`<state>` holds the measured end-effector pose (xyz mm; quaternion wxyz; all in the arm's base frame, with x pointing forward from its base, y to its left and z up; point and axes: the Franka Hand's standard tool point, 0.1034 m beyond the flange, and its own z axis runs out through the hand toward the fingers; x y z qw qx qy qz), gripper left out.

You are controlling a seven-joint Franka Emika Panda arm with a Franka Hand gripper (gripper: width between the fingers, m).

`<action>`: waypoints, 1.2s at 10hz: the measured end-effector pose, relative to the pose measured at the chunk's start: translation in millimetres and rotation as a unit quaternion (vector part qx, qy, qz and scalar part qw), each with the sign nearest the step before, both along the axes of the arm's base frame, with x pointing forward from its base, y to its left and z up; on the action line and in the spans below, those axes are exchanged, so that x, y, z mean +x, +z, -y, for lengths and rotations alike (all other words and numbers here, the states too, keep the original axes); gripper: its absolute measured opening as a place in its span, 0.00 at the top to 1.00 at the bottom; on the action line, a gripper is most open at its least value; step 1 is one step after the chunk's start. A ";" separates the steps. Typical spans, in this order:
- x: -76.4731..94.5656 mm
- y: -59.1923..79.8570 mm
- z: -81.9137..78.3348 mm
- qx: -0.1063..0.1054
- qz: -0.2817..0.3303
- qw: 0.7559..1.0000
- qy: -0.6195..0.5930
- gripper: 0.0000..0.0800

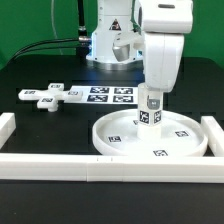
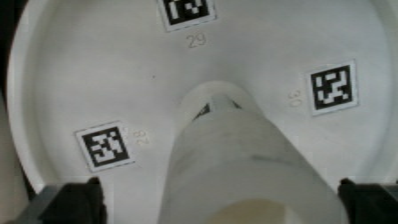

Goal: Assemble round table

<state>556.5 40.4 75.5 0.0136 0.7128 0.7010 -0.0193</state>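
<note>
The large round rimmed disc [image 1: 150,137] lies flat on the black table at the exterior view's right, tags on its face. The short thick post [image 1: 150,108] stands upright over the disc's middle, between my gripper's [image 1: 151,101] open fingers. In the wrist view the post [image 2: 240,150] runs down to the disc [image 2: 107,80], and my gripper [image 2: 217,205] has a dark finger on each side of it, open around the post. The small cross-shaped piece [image 1: 49,96] lies on the table at the exterior view's left.
The marker board [image 1: 108,95] lies behind the disc. White border rails [image 1: 110,166] run along the front, with a short rail [image 1: 6,128] at the left and another [image 1: 213,131] at the right, close to the disc. The arm's base [image 1: 112,40] stands at the back.
</note>
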 end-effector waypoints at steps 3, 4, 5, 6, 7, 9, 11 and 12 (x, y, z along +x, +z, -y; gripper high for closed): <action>-0.1 -0.3 1.6 -0.003 -0.001 1.000 0.012 0.50; -0.1 -0.3 1.7 -0.003 -0.001 1.000 0.012 0.49; -0.1 -0.3 1.8 -0.003 0.000 1.000 0.009 0.49; -0.1 -0.3 1.8 -0.003 0.000 1.000 -0.006 0.49; -0.1 -0.3 1.9 -0.003 0.000 1.000 -0.006 0.49; -0.9 -0.5 0.7 0.000 0.004 0.993 -0.115 0.49; -3.5 -0.8 1.2 -0.002 -0.003 0.969 -0.246 0.49; -3.7 -1.0 1.1 -0.003 -0.002 0.964 -0.266 0.49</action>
